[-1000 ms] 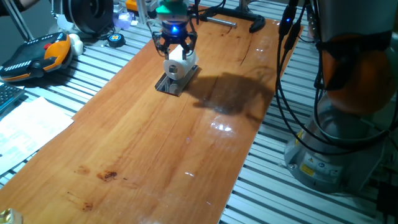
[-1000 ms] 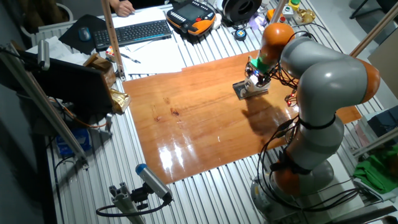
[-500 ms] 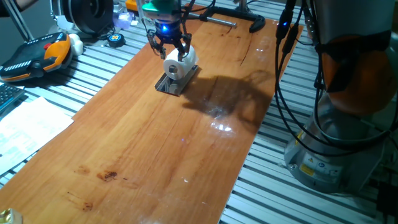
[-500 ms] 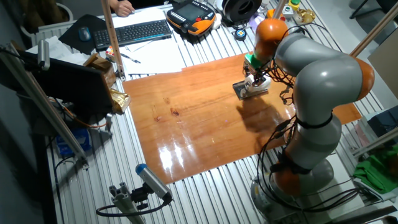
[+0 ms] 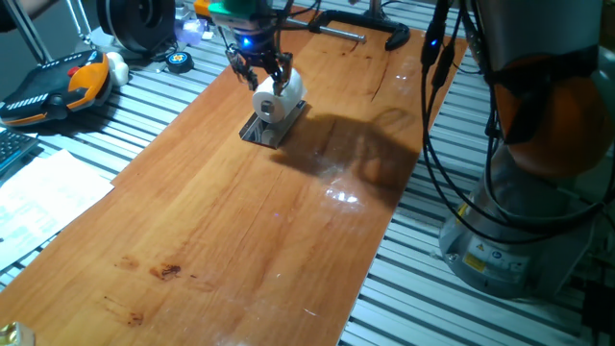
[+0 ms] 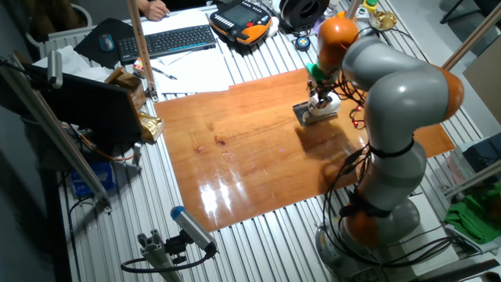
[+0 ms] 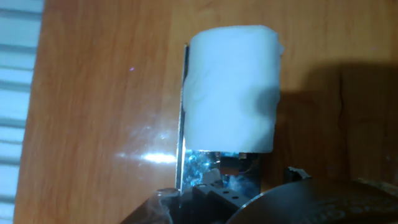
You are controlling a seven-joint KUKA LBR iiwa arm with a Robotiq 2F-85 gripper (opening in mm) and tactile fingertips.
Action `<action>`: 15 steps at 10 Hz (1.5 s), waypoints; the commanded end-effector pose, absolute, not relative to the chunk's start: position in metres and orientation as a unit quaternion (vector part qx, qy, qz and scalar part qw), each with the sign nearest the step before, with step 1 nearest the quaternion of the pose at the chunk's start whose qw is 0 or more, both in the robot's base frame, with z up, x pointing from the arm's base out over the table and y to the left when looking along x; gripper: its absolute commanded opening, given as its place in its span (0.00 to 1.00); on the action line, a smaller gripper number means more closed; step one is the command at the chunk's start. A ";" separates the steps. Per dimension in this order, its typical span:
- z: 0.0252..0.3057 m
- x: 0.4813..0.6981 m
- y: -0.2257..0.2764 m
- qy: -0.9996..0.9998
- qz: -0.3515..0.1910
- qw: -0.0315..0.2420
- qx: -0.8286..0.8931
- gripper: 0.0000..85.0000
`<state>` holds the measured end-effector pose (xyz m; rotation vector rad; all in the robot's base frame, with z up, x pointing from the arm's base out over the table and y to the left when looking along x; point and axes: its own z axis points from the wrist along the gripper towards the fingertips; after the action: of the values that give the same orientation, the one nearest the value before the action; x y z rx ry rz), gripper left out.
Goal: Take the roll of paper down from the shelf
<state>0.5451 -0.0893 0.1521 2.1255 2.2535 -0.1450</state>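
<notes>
The roll of paper (image 5: pixel 277 99) lies on its side on top of the shelf (image 5: pixel 265 132), its hollow core facing one fixed camera, and I can see it is not yet down on the wooden tabletop (image 5: pixel 240 221). The shelf sits toward the far end of the board, near the black clamp (image 5: pixel 370 31) but apart from it. My gripper (image 5: pixel 258 67) hangs just above the front of the roll, at its near upper edge, its dark fingers (image 5: pixel 281 65) spread a little and nothing between them, so I read it as released; whether a fingertip touches the paper I cannot tell. From the other fixed view the arm (image 6: pixel 395 86) arches over the table with the gripper (image 6: pixel 318 88) low over the roll (image 6: pixel 323 103). In the hand view the roll (image 7: pixel 231 87) fills the middle, with the thin metal edge of the shelf (image 7: pixel 184 124) running along its left side.
</notes>
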 end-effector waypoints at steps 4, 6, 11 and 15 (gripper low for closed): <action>0.149 0.558 -0.100 0.697 -0.036 -0.001 0.716 0.69; 0.143 0.567 -0.114 0.715 -0.033 0.001 0.699 0.74; 0.130 0.565 -0.140 0.728 -0.013 0.010 0.685 0.77; 0.119 0.568 -0.146 0.735 -0.009 0.021 0.677 0.65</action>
<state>0.5685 -0.1467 0.1190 2.0977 2.2820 -0.0265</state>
